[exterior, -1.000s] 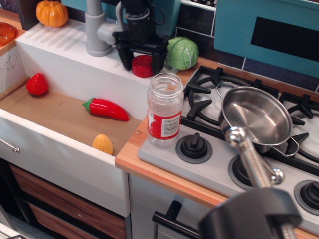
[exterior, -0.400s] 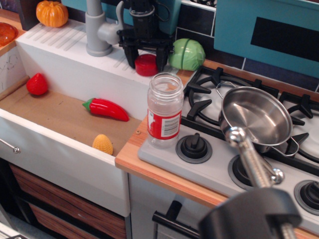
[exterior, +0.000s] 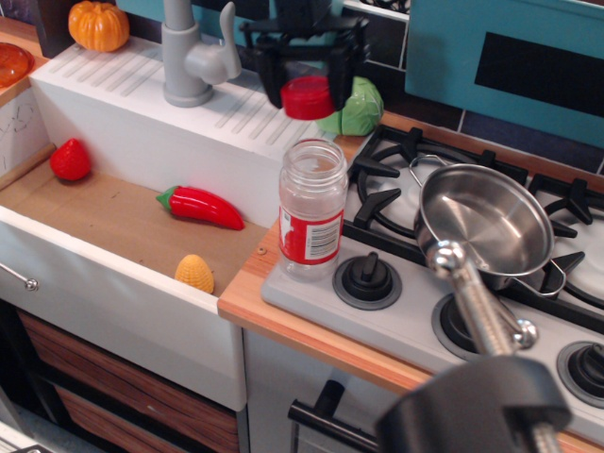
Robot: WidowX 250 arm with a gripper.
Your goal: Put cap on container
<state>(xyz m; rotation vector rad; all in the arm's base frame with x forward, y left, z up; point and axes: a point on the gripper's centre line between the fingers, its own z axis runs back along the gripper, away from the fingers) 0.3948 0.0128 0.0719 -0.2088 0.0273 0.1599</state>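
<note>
The clear spice jar (exterior: 312, 209) with a red-and-white label stands upright and open-necked at the stove's front left corner. My black gripper (exterior: 307, 80) hangs in the air behind and above the jar, shut on the red cap (exterior: 308, 97), which sits flat between its fingers. The cap is a short way above the jar's mouth and slightly behind it, apart from it.
A steel saucepan (exterior: 486, 222) sits on the stove right of the jar. A green cabbage (exterior: 357, 107) lies behind the gripper, a grey faucet (exterior: 189, 55) to its left. In the sink (exterior: 113, 212) lie a red chili (exterior: 201, 207), a strawberry toy (exterior: 70, 159) and a corn piece (exterior: 194, 274).
The gripper has lifted the red cap off the sink's rear ledge and carried it up and to the right, toward the jar's mouth. The jar has not moved.
</note>
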